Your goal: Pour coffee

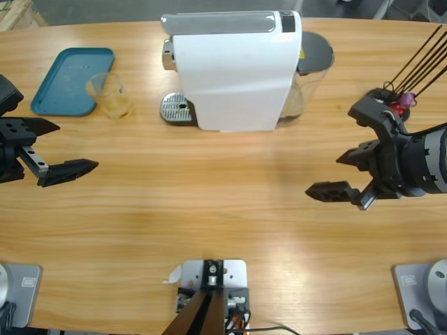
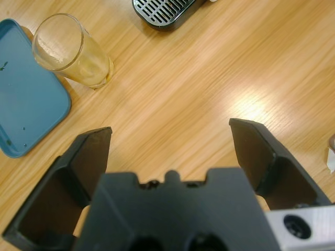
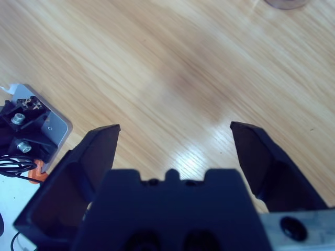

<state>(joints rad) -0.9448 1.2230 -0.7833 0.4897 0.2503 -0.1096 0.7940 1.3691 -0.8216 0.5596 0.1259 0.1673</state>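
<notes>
From the high view, the white coffee machine (image 1: pixel 237 73) stands at the far middle of the wooden table (image 1: pixel 209 202), its metal drip grille (image 1: pixel 176 108) jutting out on the left side and a dark round part (image 1: pixel 318 52) behind it on the right; left of it a clear tumbler (image 1: pixel 108 95) with a faint yellowish tint stands upright on the wood, just beside the near right corner of a blue tray (image 1: pixel 66 80); whether they touch is hard to say. No dark coffee shows anywhere; the tumbler looks empty of it. The left gripper (image 1: pixel 52 150) comes in from the left edge, jaws spread wide, nothing between them, well apart from the tumbler; the right gripper (image 1: pixel 346 174) reaches in from the right edge, also spread wide and empty, over bare wood, with thin dark sticks fanning up behind it.

Over to the left wrist view; the left gripper (image 2: pixel 170 133) hangs above the table (image 2: pixel 199 78), both jaws splayed wide; ahead and to the left the tumbler (image 2: pixel 73 49) stands by the tray (image 2: pixel 26 104), and the drip grille (image 2: pixel 162 10) peeks in at the top edge; a small white scrap (image 2: pixel 331 157) sits at the right edge.

Right wrist view now; the right gripper (image 3: pixel 175 130) is likewise wide open over plain table (image 3: pixel 183 63), holding nothing.
</notes>
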